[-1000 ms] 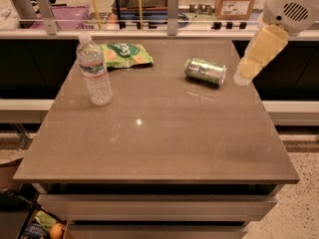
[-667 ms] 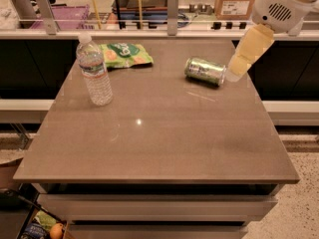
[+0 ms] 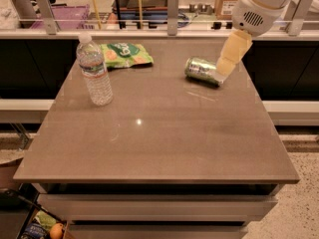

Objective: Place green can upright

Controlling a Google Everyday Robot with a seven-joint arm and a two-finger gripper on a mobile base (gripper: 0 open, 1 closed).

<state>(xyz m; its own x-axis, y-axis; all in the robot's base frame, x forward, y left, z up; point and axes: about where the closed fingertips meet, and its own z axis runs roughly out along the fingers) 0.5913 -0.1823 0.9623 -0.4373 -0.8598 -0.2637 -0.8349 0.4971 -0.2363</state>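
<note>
The green can (image 3: 202, 70) lies on its side on the brown table (image 3: 154, 133), at the far right, its silver end facing right. My gripper (image 3: 224, 68) comes down from the upper right on a white arm (image 3: 259, 6). Its pale yellow fingers (image 3: 232, 51) are still well above the table and do not touch the can. The can's right end is hidden behind them.
A clear plastic water bottle (image 3: 93, 69) stands upright at the far left. A flat green snack bag (image 3: 124, 55) lies behind it near the back edge. A shelf with metal posts (image 3: 172, 6) runs behind the table. The table's right edge is close to the can.
My gripper has moved left and down from beside the table's right edge toward the can's right end. The can, bottle and bag have not moved.
</note>
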